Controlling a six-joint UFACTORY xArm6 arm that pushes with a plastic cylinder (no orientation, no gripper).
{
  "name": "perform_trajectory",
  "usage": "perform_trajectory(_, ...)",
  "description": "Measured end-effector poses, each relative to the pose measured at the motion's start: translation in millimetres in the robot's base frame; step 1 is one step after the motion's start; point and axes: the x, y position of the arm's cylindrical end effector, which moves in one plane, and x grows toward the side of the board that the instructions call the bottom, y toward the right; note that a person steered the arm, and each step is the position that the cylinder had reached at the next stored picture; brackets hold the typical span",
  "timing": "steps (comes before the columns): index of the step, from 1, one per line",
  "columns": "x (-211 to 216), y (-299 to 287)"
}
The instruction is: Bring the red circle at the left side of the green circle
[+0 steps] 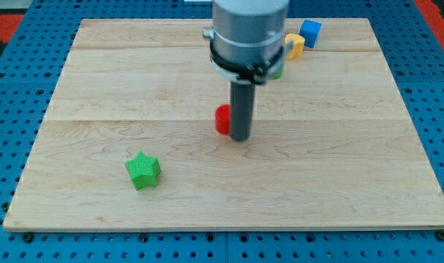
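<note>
My tip (239, 137) stands on the table (339, 183) near its middle, touching the right side of the red circle (222, 119), which it partly hides. I judge that placement deliberate: contact from the right suits a push toward the left.

The green circle (278, 73) is far and right of the red one. Only a sliver shows under the arm's housing (250, 33), so its exact spot is uncertain. A yellow block (295, 45) and a blue cube (310, 33) sit just beyond it, close together. A green star (142, 170) lies near and left, well apart from everything.

The red circle lies left of the green one, but nearer; in my judgement it needs moving farther.

The rod hangs upright, housing directly above. There is no pincer on this rig, so no state to report.
</note>
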Motion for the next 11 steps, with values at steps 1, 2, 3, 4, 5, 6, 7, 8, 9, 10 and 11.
perform_trajectory(1,14,-9)
perform_trajectory(2,36,-45)
perform_trajectory(3,-8,-80)
perform_trajectory(4,-55,-43)
perform_trajectory(5,-48,-20)
perform_trajectory(6,16,-16)
perform_trajectory(7,2,5)
perform_trajectory(8,-36,-8)
perform_trajectory(9,-67,-10)
perform_trajectory(10,-44,-1)
perform_trajectory(11,-34,13)
